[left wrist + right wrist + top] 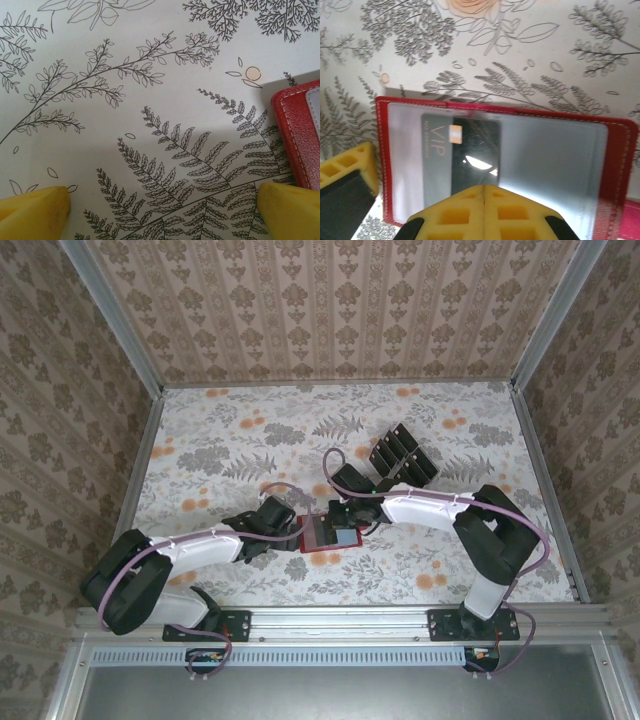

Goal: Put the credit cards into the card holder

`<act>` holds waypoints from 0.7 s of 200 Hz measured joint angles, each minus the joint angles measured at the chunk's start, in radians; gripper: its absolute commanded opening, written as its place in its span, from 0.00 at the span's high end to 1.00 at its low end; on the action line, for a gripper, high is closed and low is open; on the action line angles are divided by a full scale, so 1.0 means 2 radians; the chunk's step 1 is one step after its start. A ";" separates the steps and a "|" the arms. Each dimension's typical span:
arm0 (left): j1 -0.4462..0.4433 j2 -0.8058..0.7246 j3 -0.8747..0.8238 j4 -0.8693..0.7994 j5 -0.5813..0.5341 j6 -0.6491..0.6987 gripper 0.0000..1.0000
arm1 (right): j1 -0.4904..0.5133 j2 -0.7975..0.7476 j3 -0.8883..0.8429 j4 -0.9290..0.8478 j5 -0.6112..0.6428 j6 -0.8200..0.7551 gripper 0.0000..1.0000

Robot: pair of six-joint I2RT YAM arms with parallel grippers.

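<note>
Centrally on the floral table [230, 440]: the card holder [330, 536] lies open and flat, red border, pale inner face up. The left gripper [288, 526] sits low just beside its left edge, the right gripper [346, 513] at its far-right corner.

Left wrist view: left gripper [160, 215] open wide, yellow fingertips [32, 212] well apart over bare fern print; the holder's red edge [297, 130] is just beside the right fingertip.

Right wrist view: right gripper [422, 172] closed, fingertips together. One finger [485, 210] overlaps the near edge of a dark VIP card [460, 150] lying under the holder's clear sleeve [545, 160]; glare hides part of the card.

Remaining credit cards [402, 458]: a fanned black cluster beyond the right arm, well apart from the holder.
</note>
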 measured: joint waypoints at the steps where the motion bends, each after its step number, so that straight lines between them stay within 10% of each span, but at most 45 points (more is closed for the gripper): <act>1: 0.000 0.000 0.000 0.000 0.000 0.000 0.00 | 0.000 0.000 0.000 0.000 0.000 0.000 0.94; 140: -0.004 0.012 0.006 0.000 -0.004 0.000 0.00 | 0.009 0.031 0.001 -0.005 0.004 -0.001 0.95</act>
